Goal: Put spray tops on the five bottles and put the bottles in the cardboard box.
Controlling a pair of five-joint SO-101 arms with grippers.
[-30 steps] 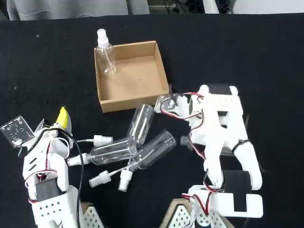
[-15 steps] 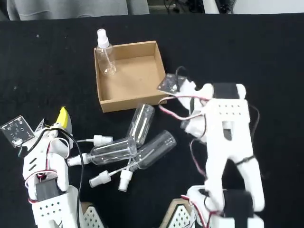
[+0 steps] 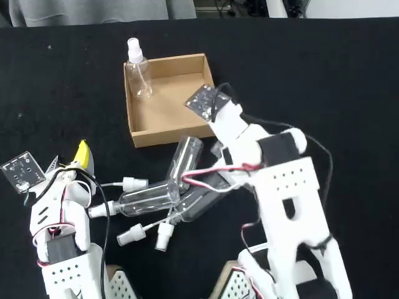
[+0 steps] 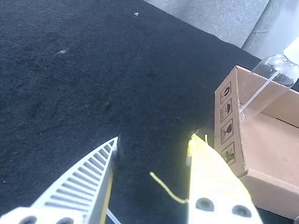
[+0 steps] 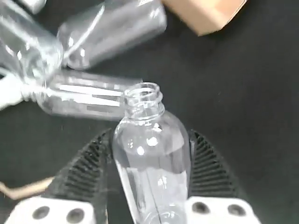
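My right gripper point(image 5: 149, 136) is shut on a clear bottle point(image 5: 149, 154) with an open neck and no spray top. In the high view the right arm point(image 3: 249, 152) hangs over a pile of three capless bottles point(image 3: 187, 159) point(image 3: 148, 196) point(image 3: 209, 187) lying in front of the cardboard box point(image 3: 140, 134). One bottle with a white spray top point(image 3: 137, 71) leans in the box's far left corner. Loose spray tops point(image 3: 133, 184) point(image 3: 131, 235) point(image 3: 165, 235) lie by the pile. My left gripper point(image 4: 153, 140) stands open over bare cloth at the near left point(image 3: 81, 156).
A black cloth point(image 3: 324, 81) covers the table, with free room on the right and far left. The box wall point(image 4: 229, 121) stands just beyond my left gripper. The left arm's base point(image 3: 62, 249) sits at the near edge.
The right arm has swung left from beside the box's near right corner to above the bottle pile, carrying its bottle. The left arm has kept still.
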